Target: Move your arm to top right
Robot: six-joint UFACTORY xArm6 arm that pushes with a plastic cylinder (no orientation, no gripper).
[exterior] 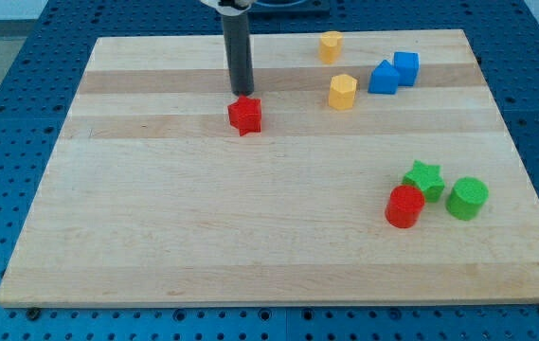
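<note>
My dark rod comes down from the view's top, and my tip (242, 92) rests on the board just above the red star-shaped block (244, 116), touching or nearly touching it. To the right lie a yellow block (343, 92) and another yellow block (331, 46) nearer the top edge. A blue triangular block (383, 78) and a blue cube (406, 67) sit together at the upper right. At the lower right are a red cylinder (404, 207), a green star (424, 179) and a green cylinder (467, 198).
The wooden board (155, 227) lies on a blue perforated table (4, 95). The board's top right corner (460, 36) lies right of the blue blocks.
</note>
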